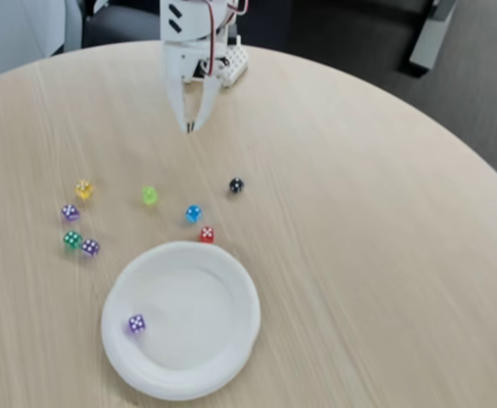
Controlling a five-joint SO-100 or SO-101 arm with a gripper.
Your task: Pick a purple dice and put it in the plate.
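Note:
The purple dice lies inside the white plate, near its left rim, white pips showing. The plate sits at the front middle of the round wooden table. My white gripper hangs at the back of the table, pointing down, far from the plate and the dice. Its fingertips meet and hold nothing.
Two paler lilac dice lie left of the plate beside a green one. Yellow, lime, blue, red and black dice are scattered behind the plate. The table's right half is bare wood.

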